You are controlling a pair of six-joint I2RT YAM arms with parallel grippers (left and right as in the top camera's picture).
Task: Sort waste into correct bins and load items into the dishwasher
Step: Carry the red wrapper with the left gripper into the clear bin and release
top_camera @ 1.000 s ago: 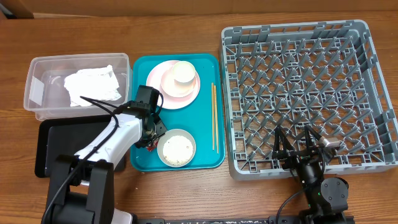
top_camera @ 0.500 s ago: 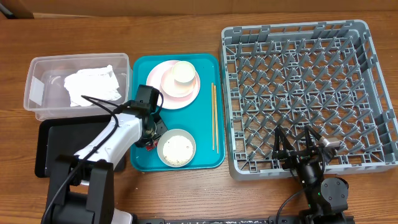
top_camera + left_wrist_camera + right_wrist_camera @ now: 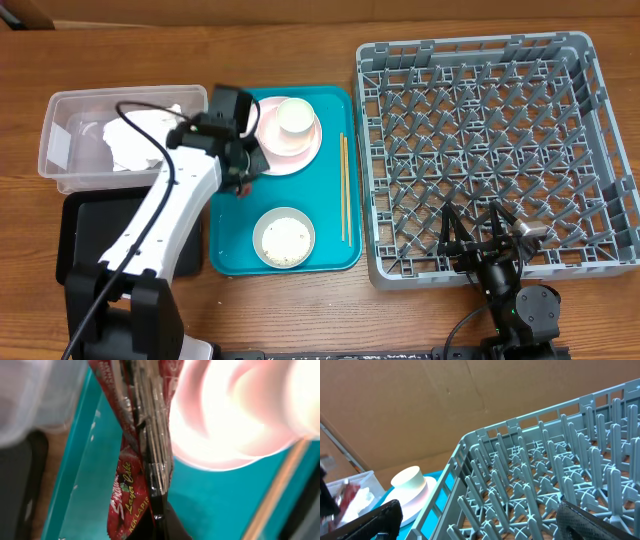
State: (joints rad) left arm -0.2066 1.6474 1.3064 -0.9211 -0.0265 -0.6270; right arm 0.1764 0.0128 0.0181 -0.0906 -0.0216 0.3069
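Left fingers point(image 3: 243, 168) were clamped on the red packet point(image 3: 127, 500), held above the teal tray point(image 3: 330, 230) beside the plate point(image 3: 305, 152). Right fingers point(image 3: 370, 520) gaped idle by the rack point(image 3: 604, 245). Reaching the tub point(image 3: 50, 150) likely called for clearing its wall, centring, then releasing low.

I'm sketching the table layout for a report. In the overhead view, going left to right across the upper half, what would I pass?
clear tub → pink plate with the cup on it → chopsticks → dish rack
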